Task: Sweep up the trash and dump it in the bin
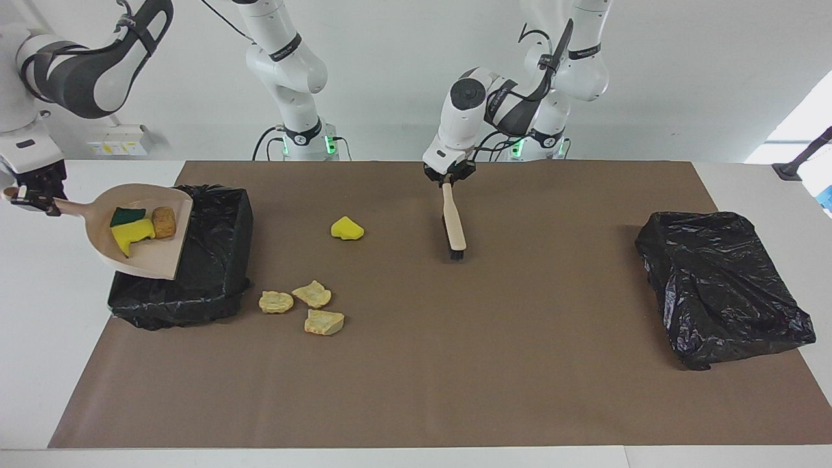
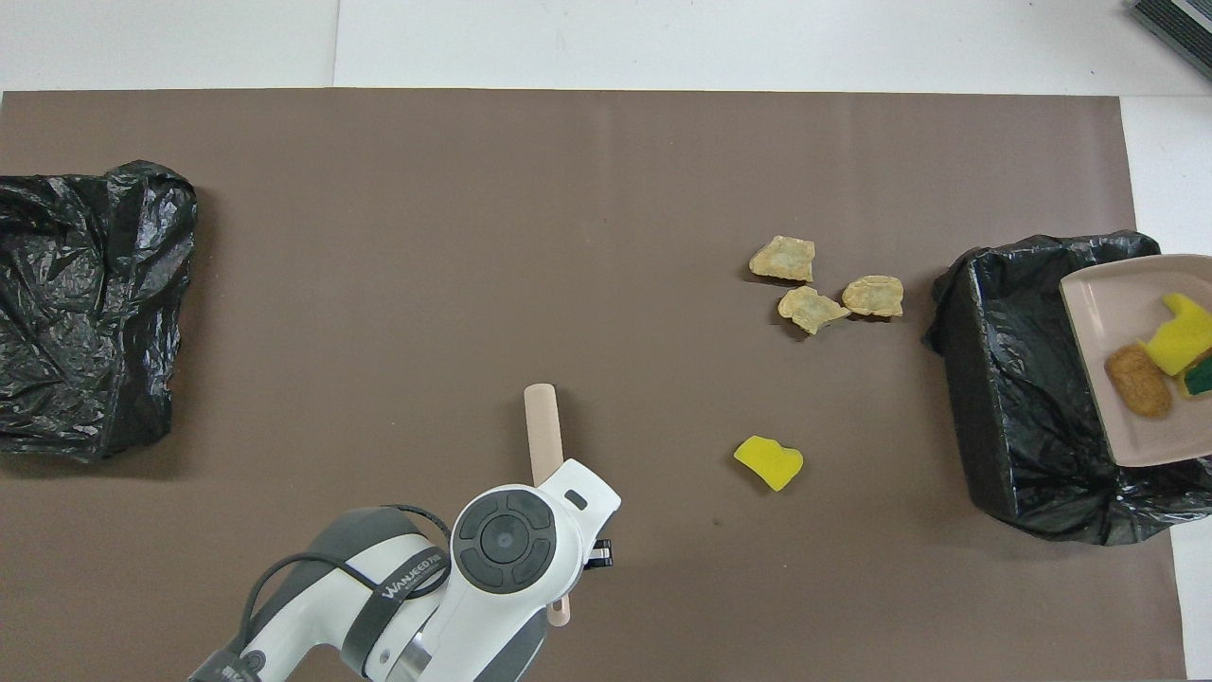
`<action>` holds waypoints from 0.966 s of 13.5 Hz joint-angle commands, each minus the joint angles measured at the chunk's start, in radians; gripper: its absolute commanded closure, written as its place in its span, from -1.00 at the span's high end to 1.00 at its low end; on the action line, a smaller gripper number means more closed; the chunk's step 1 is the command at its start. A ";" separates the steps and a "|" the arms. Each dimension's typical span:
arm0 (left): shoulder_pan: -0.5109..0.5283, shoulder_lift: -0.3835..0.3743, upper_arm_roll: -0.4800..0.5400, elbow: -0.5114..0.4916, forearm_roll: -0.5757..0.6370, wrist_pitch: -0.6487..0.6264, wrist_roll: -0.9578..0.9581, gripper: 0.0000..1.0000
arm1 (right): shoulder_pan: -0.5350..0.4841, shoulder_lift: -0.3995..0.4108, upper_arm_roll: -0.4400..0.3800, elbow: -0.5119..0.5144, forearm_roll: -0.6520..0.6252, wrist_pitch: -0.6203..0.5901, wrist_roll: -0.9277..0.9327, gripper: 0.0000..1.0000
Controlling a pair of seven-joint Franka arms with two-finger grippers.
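My right gripper is shut on the handle of the beige dustpan, held in the air over the edge of the black-bag-lined bin at the right arm's end of the table. In the pan lie a yellow and green sponge wedge and the orange-brown nugget. My left gripper is shut on the beige brush, bristles down on the mat. A yellow sponge wedge and three tan lumps lie on the mat beside the bin. The pan also shows in the overhead view.
A second black bag-covered box sits at the left arm's end of the table. The brown mat covers most of the table. In the overhead view the left arm's wrist hides its gripper.
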 commanded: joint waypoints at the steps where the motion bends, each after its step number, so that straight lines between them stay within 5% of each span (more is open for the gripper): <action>1: -0.045 -0.011 0.018 -0.042 -0.020 0.061 0.004 -1.00 | 0.021 -0.048 0.007 -0.062 -0.105 0.010 0.107 -1.00; 3: -0.044 -0.005 0.018 -0.043 -0.020 0.064 0.005 -1.00 | 0.021 -0.086 0.004 -0.062 -0.129 0.001 0.107 -1.00; 6: -0.042 -0.002 0.018 -0.051 -0.020 0.074 0.007 -0.67 | 0.021 -0.150 0.004 -0.062 -0.200 -0.019 0.113 -1.00; 7: -0.039 -0.001 0.021 -0.051 -0.020 0.074 0.007 -0.16 | 0.021 -0.152 0.004 -0.062 -0.209 -0.021 0.128 -1.00; 8: -0.034 0.005 0.024 -0.043 -0.020 0.074 0.021 0.69 | 0.021 -0.155 0.004 -0.065 -0.209 -0.027 0.141 -1.00; 9: -0.028 0.010 0.026 -0.034 -0.020 0.068 0.031 1.00 | 0.021 -0.163 0.004 -0.070 -0.220 -0.034 0.154 -1.00; 13: 0.115 0.006 0.030 0.041 -0.010 0.009 0.077 1.00 | 0.050 -0.242 0.016 -0.204 -0.304 -0.018 0.347 -1.00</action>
